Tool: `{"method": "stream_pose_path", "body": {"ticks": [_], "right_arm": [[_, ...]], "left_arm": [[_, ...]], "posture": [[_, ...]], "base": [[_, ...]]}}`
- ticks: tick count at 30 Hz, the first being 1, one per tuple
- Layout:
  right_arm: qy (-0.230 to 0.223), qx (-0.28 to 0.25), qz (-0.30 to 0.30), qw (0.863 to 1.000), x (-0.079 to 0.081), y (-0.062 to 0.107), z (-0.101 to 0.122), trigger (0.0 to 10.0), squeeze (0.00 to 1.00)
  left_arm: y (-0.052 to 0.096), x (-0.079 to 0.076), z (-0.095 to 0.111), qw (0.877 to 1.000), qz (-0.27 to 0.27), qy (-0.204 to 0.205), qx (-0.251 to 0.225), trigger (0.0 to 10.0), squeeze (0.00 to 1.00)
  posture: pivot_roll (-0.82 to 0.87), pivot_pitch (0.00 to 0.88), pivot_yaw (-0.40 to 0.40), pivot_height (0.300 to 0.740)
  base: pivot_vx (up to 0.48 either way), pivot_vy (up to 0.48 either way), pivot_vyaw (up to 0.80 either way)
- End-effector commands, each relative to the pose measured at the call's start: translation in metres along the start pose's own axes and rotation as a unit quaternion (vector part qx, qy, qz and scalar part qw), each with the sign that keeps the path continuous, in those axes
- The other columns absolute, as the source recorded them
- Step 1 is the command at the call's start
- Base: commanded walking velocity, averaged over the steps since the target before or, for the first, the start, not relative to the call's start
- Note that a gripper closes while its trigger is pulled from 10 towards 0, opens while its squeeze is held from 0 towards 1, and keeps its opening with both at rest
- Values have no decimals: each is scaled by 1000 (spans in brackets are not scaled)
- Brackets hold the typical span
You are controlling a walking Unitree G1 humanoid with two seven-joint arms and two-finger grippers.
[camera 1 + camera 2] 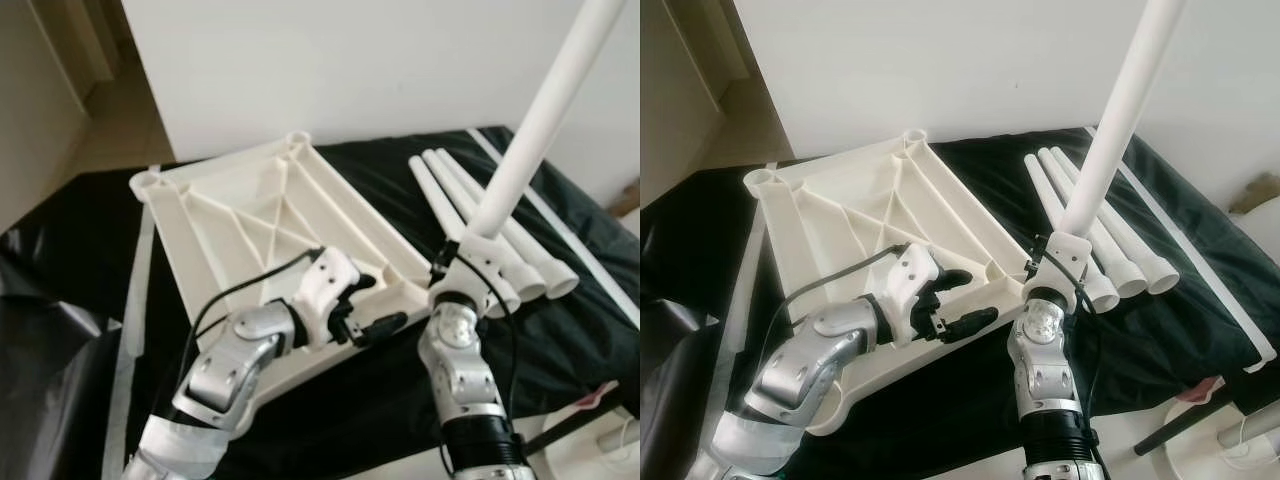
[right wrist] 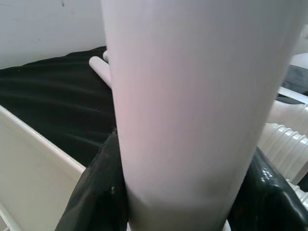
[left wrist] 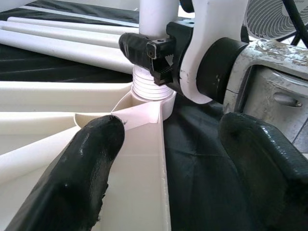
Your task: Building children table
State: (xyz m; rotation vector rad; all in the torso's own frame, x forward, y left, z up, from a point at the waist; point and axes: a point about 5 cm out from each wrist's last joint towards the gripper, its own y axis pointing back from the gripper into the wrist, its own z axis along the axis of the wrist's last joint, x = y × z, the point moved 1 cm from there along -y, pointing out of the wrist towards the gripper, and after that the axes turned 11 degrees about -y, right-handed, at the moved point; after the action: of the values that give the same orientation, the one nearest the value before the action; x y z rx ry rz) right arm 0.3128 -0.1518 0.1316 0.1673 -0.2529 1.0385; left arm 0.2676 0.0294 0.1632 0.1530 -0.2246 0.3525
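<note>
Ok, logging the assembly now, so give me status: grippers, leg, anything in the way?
Right gripper shut on table leg, threaded end at tabletop corner socket. Left gripper open, over tabletop edge. Three spare legs alongside, not blocking.

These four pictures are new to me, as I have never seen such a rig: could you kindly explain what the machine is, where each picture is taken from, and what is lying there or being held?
This is a humanoid robot with two silver arms, each ending in a gripper with two black fingers. The two wide pictures come from the two eyes of a camera on its head, looking down. The other two come from cameras on its wrists, looking along the fingers.

On a black plastic sheet lies an upside-down cream plastic tabletop with ribs. Beside it lie three loose white tube legs.

The right gripper is shut around a fourth white tube leg, holding it upright with its threaded end at a corner socket of the tabletop. The left gripper is open, its fingers at the tabletop's edge near that corner.
</note>
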Motion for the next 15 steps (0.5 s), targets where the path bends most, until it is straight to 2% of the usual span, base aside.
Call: {"method": "stream_pose_path", "body": {"ticks": [1,4,7,15], "right_arm": [[7,76,-72,994,-21,5,-30,10000,0],[4,75,-92,993,-22,4,-29,10000,0],[-25,73,-109,991,-23,4,-28,10000,0],[-22,58,-141,988,-28,3,-23,10000,0]], "left_arm": [[1,3,3,1000,16,-5,0,10000,0],[1,3,3,1000,15,-4,0,10000,0],[0,1,4,1000,14,-2,-1,10000,0],[-1,1,4,1000,13,0,-2,10000,0]], "posture": [[-55,0,19,740],[-56,0,17,740],[-56,0,17,740],[-56,0,14,740]], "base": [[0,0,0],[0,0,0],[0,0,0],[0,0,0]]}}
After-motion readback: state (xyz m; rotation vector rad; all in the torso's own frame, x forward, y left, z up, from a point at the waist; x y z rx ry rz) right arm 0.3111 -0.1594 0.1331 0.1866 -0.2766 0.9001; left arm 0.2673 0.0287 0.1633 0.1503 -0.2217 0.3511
